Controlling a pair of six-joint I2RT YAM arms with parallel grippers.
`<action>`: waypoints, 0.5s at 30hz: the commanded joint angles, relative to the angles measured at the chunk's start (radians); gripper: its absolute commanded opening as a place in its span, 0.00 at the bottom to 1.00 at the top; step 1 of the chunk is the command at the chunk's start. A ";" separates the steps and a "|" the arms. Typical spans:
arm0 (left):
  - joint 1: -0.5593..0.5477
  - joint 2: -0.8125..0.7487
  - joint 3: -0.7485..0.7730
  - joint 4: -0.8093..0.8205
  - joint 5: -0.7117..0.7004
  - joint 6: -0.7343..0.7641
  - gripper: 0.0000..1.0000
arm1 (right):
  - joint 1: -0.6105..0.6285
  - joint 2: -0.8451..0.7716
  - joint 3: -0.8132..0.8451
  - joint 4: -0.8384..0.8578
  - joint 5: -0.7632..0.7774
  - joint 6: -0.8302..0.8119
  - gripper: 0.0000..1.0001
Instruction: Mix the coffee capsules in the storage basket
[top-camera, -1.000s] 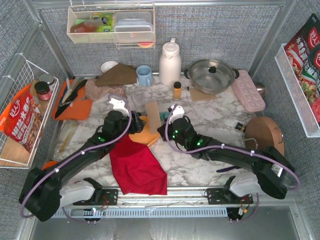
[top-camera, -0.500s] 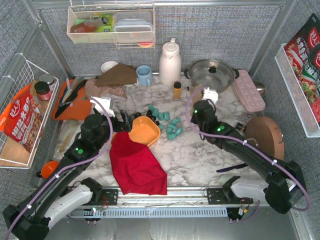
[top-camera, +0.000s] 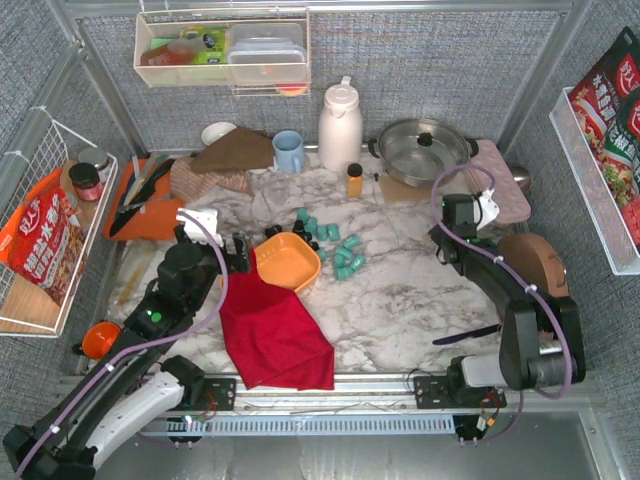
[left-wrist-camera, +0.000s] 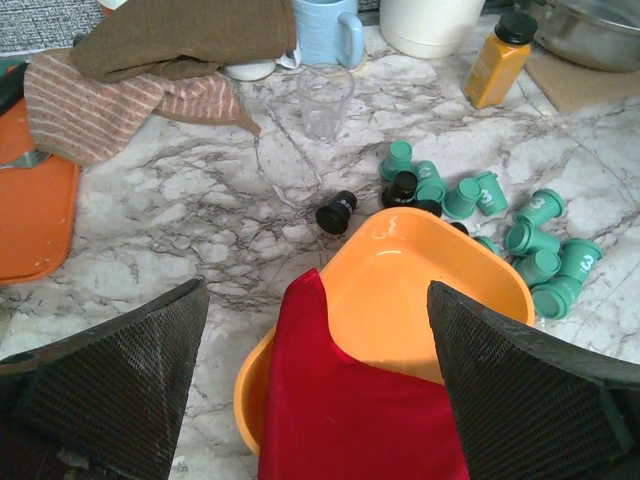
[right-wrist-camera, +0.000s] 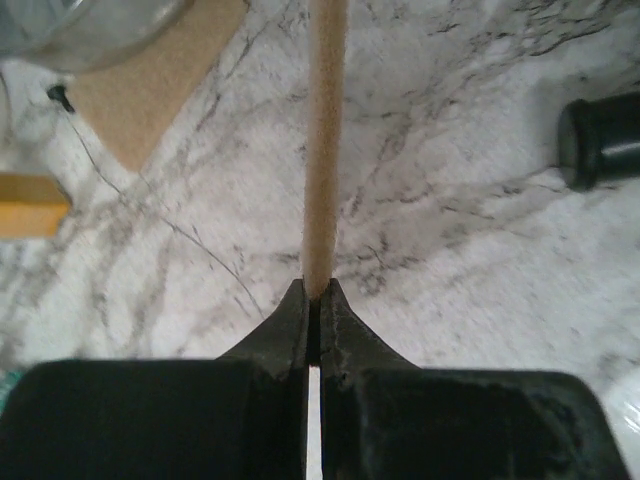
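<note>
Hovering left gripper (left-wrist-camera: 315, 290), fingers spread, beside empty basket (left-wrist-camera: 392, 282), capsules (left-wrist-camera: 540, 240) lying scattered outside it; pinching thin tan strip (right-wrist-camera: 325, 150) in right gripper (right-wrist-camera: 313, 295), presumably for stirring.

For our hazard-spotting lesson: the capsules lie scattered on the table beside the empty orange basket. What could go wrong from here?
1. The red cloth drapes over the near rim of the storage basket and may snag or hide pods placed inside.
2. The coffee capsules lie loose on the marble; a nudge may roll them away.
3. The clear glass stands near them and could be tipped.
</note>
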 joint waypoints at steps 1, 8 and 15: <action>-0.001 -0.019 -0.017 0.030 -0.037 0.034 0.99 | -0.077 0.093 -0.012 0.244 -0.175 0.168 0.00; 0.000 -0.040 -0.033 0.040 -0.067 0.059 0.99 | -0.132 0.290 -0.025 0.538 -0.253 0.373 0.00; 0.001 -0.020 -0.035 0.038 -0.067 0.071 0.99 | -0.141 0.426 -0.067 0.715 -0.209 0.515 0.00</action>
